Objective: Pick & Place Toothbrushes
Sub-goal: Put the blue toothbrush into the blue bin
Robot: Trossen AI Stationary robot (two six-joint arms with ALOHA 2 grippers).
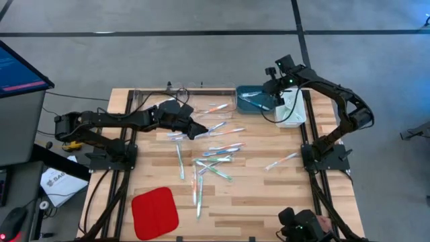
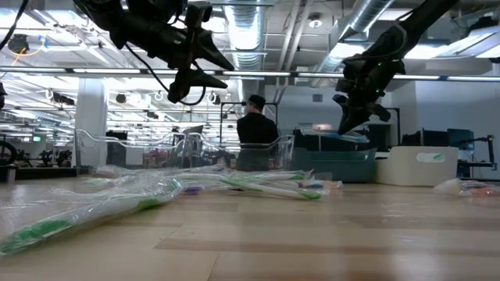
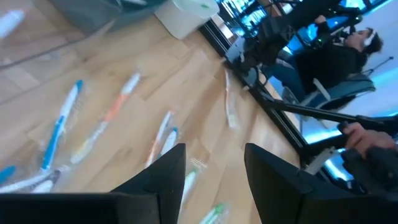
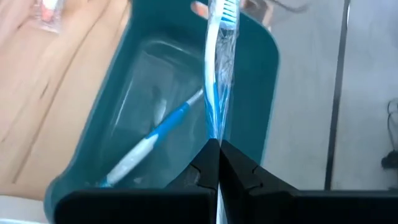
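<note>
Toothbrushes (image 1: 213, 158) lie scattered over the middle of the wooden table (image 1: 269, 195), most of them in a loose cluster of wrapped sticks with blue, orange and green accents, and one (image 1: 281, 161) lies apart toward the right side. Nearest the front edge sits a flat red pad (image 1: 154, 212), well apart from the cluster. From table height, a green-tipped wrapped toothbrush (image 2: 86, 215) fills the foreground, with more behind it.

Farther back, the left gripper (image 1: 199, 129) hovers over the left end of the cluster, its fingers (image 3: 161, 180) spread apart and empty (in its wrist view several blue and orange toothbrushes (image 3: 115, 112) lie on the wood beyond the fingers).

At the far edge stand four bins: two clear ones (image 1: 151, 97) on the left, a teal bin (image 1: 240, 101) in the middle and a white bin (image 1: 295, 114) just beside it on the right. The right gripper (image 1: 272, 87) hangs above the teal bin, its fingers pinched together on a blue-and-white toothbrush (image 4: 219, 68) in its clear wrapper, which points out past the fingertips over the bin's opening. Another blue toothbrush (image 4: 155, 140) already lies slantwise on the teal bin's floor.

Beyond the table, a person in dark clothes (image 2: 256, 129) is seen in the room, and another person's hand (image 3: 364, 134) shows off the table's right side.
</note>
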